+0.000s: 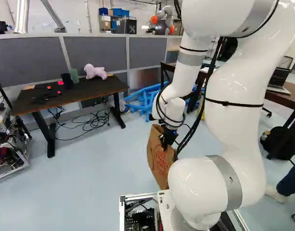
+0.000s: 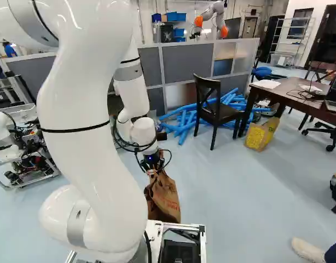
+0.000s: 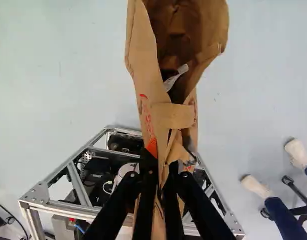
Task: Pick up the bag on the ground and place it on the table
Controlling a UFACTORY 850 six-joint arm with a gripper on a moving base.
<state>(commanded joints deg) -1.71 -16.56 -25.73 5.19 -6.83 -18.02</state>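
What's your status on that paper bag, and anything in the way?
Gripper shut on bag. Bag hanging, not yet on table. Base frame close by, possible snag.

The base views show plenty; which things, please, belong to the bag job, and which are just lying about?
For the job: paper bag, held in the jaws; dark table, probably.
Lying about: pink toy, blue tubes, floor cables, black chair.

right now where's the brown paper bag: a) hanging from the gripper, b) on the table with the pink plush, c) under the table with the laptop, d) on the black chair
a, the brown paper bag hangs from the gripper, with its paper pinched between the two fingers.
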